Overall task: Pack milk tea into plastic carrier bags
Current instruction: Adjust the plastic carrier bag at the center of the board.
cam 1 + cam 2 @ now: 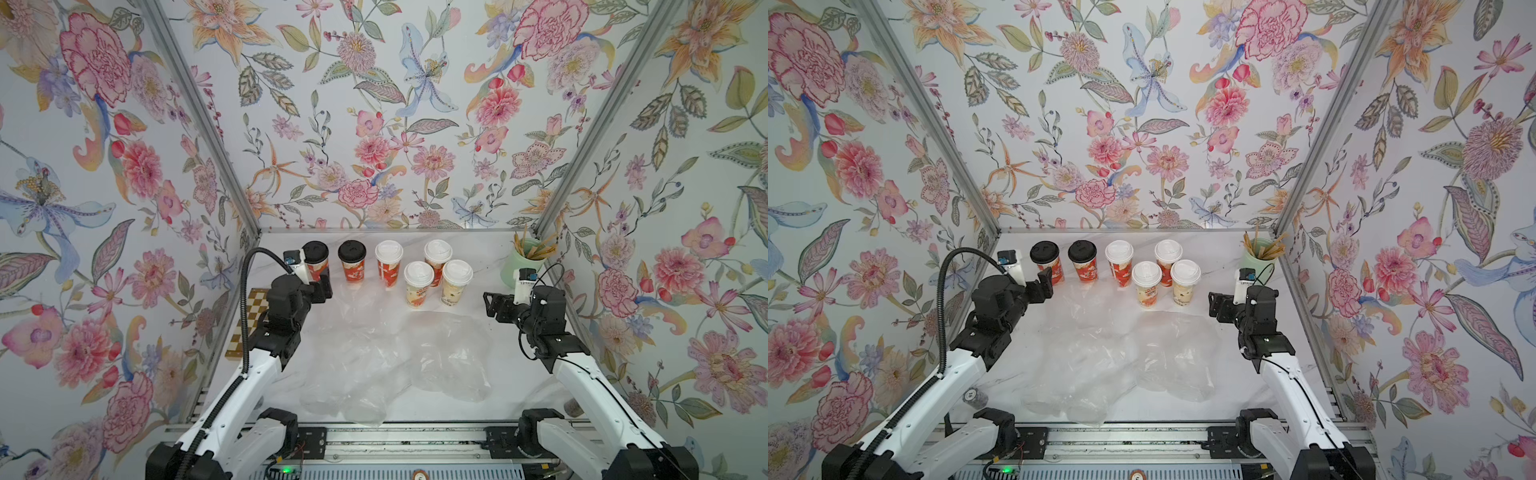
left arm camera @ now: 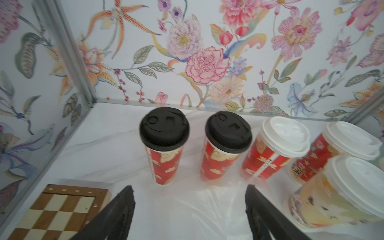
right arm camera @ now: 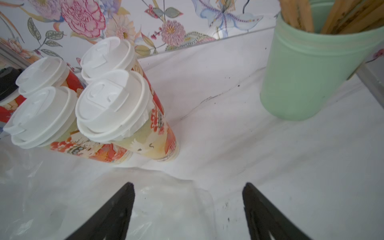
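- Left gripper (image 2: 189,188): fingers wide, empty; a black-lidded red paper cup (image 2: 164,149) stands just ahead.
- Right gripper (image 3: 188,185): fingers wide, empty; crinkly transparent plastic bags (image 3: 166,207) lie beneath.
- Probably best: centre the left fingers around the cup's mid-body.

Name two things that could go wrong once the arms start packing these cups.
1. The four white-lidded cups stand bunched together; fingers reaching for one may well topple a neighbour.
2. The plastic carrier bags lie flat, crumpled and overlapping; a grasp could lift two at once or leave the mouth closed.
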`<move>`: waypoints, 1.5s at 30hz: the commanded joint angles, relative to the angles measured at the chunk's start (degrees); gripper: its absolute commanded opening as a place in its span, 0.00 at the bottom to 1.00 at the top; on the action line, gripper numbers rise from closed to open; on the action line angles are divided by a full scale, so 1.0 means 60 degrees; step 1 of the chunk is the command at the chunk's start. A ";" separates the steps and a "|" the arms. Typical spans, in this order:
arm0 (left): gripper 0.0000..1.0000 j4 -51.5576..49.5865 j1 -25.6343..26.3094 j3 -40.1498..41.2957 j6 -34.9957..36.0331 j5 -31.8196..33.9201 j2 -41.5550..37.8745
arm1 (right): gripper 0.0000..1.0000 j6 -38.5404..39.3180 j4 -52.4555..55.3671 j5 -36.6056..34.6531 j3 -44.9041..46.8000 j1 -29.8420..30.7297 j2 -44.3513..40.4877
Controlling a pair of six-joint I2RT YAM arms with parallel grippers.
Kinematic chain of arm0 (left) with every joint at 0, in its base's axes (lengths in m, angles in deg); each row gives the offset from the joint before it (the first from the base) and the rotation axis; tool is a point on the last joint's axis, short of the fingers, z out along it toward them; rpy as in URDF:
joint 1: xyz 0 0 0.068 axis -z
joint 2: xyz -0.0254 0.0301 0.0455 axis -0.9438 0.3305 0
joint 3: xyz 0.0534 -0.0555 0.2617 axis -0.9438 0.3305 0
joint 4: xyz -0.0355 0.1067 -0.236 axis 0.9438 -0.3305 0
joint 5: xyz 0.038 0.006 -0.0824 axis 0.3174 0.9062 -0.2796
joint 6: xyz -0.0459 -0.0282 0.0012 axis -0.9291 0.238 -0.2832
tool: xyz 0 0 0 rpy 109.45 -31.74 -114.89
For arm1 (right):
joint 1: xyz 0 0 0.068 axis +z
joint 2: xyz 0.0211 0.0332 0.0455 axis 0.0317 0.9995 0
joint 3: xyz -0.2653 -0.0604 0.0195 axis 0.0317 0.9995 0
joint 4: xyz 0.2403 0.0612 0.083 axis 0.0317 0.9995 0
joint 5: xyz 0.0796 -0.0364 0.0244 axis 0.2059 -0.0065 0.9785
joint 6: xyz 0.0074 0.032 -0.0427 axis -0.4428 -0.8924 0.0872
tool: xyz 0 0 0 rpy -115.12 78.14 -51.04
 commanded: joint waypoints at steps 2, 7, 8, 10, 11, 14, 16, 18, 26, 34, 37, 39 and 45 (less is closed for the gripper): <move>0.84 -0.2249 0.1563 -0.0681 -0.1549 -0.0676 0.0478 | 0.83 -0.0812 0.2835 0.1046 -0.0530 0.0079 0.0209; 0.80 -0.1640 0.3649 -0.0903 -0.2751 -0.0535 0.1237 | 0.80 -0.1075 0.3383 0.0974 -0.0352 0.0079 0.0576; 0.78 -0.1403 0.3965 -0.0949 -0.2931 -0.0598 0.1459 | 0.80 -0.1092 0.3393 0.0771 -0.0312 0.0065 0.0731; 0.75 -0.1068 0.4453 -0.1100 -0.3237 -0.0619 0.1950 | 0.79 -0.1175 0.3401 0.0511 -0.0246 0.0021 0.1049; 0.72 -0.0977 0.4647 -0.1212 -0.3413 -0.0632 0.2281 | 0.79 -0.1204 0.3386 0.0569 -0.0245 0.0021 0.1280; 0.68 -0.0822 0.5213 -0.1631 -0.3626 -0.0638 0.3237 | 0.82 -0.1353 0.3358 0.0823 -0.0196 0.0035 0.1857; 0.68 -0.0887 0.5527 -0.1959 -0.3770 -0.0567 0.3821 | 0.84 -0.1440 0.3329 0.0992 -0.0090 0.0035 0.2082; 0.66 -0.0733 0.5746 -0.2175 -0.3956 -0.0634 0.4309 | 0.86 -0.1564 0.3322 0.1087 0.0061 0.0035 0.2182; 0.58 -0.0401 0.5952 -0.2609 -0.4142 -0.0689 0.5344 | 0.87 -0.2032 0.2727 0.1802 0.0639 0.0006 0.2406; 0.57 -0.0626 0.5939 -0.2756 -0.3992 -0.0298 0.5717 | 0.56 -0.2402 0.1312 0.2823 0.1124 -0.0203 0.2567; 0.57 -0.0744 0.5936 -0.2785 -0.3931 -0.0195 0.5685 | 0.35 -0.2390 0.1405 0.2467 0.1155 -0.0199 0.1860; 0.57 -0.0903 0.5936 -0.2827 -0.3866 -0.0018 0.5598 | 0.25 -0.2357 0.1594 0.2178 0.1105 -0.0205 0.1313; 0.58 -0.1114 0.5763 -0.3001 -0.3466 0.0318 0.4955 | 0.05 -0.2405 0.2887 0.1346 0.0456 -0.0194 -0.0182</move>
